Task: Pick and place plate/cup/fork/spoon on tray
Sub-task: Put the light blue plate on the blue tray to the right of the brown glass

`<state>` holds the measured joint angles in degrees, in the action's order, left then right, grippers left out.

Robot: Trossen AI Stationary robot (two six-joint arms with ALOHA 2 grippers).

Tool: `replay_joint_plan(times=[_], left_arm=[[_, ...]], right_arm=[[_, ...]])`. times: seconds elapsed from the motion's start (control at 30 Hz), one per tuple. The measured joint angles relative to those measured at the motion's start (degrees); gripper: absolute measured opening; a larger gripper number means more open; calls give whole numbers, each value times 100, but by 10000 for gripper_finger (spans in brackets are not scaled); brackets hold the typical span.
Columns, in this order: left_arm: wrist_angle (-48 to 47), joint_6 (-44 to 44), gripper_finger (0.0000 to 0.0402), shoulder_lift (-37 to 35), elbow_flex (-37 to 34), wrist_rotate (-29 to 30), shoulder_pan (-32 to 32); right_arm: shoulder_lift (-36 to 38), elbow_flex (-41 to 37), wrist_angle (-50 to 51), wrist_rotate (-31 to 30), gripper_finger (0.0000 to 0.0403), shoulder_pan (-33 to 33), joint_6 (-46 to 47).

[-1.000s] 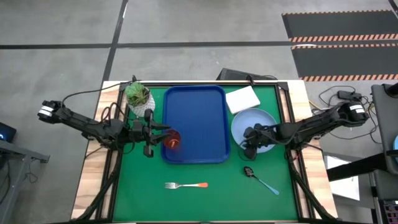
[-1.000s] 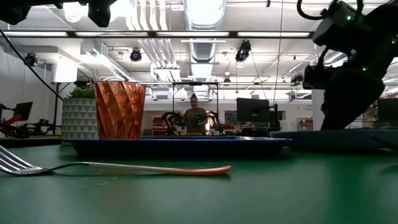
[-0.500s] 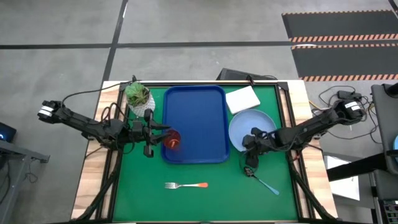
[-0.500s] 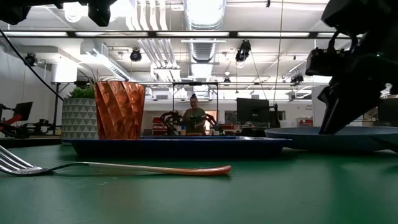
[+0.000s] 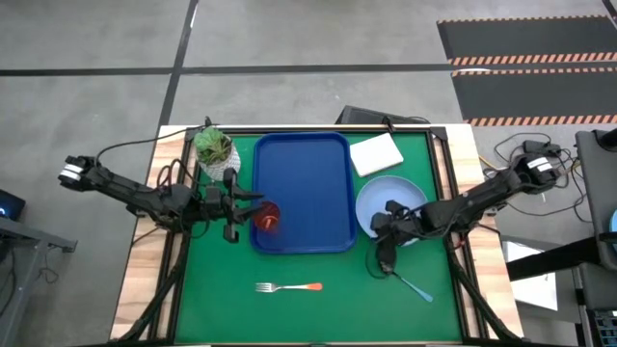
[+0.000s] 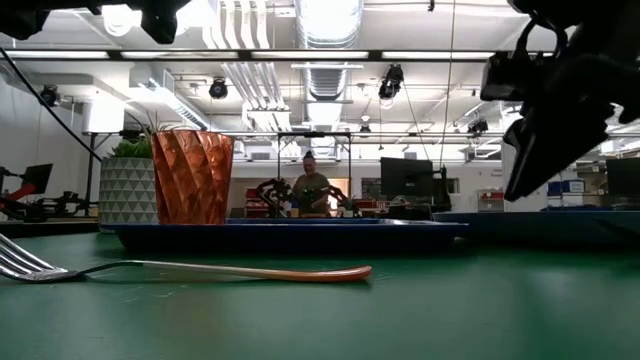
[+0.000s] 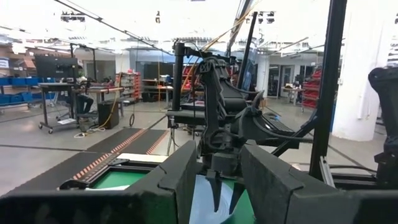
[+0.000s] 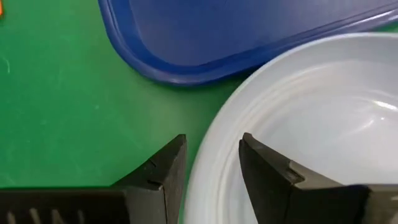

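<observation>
The pale blue plate (image 5: 397, 198) lies on the green mat, right of the deep-blue tray (image 5: 301, 154). My right gripper (image 5: 381, 246) is open at the plate's near-left rim, one finger over the plate (image 8: 311, 124) and one over the mat. The red-brown cup (image 5: 269, 220) stands in the tray's near left corner. My left gripper (image 5: 249, 207) is open just left of the cup and holds nothing. The fork (image 5: 289, 287) lies on the mat near the front. The spoon (image 5: 413, 283) lies near the front right, its bowl end partly hidden by my right gripper. My right gripper (image 8: 212, 162) points down with its two fingers on either side of the plate's near-left rim (image 8: 211, 134). The plate lies flat on the mat. I cannot tell whether the fingers touch the rim.
A white pot with a green plant (image 5: 214, 149) stands at the tray's far left corner. A white square pad (image 5: 376, 152) lies beyond the plate. A person (image 6: 312, 190) stands in the room far behind the table.
My right gripper has gone toward the table's near edge, from over the plate's left part to its near-left rim, and now covers the spoon's bowl end in the high view. In the low view it has risen a little.
</observation>
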<state>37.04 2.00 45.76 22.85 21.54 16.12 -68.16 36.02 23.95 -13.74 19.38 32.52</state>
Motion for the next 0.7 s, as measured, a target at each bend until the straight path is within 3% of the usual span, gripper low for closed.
replay_joint_plan(times=[0.43, 0.7], left_arm=[[2, 29, 109, -2, 0, 10, 0], [2, 26, 109, 82, 0, 15, 0]], right_arm=[[-1174, 25, -19, -348, 132, 351, 824], [-1170, 30, 11, -440, 54, 349, 1038]])
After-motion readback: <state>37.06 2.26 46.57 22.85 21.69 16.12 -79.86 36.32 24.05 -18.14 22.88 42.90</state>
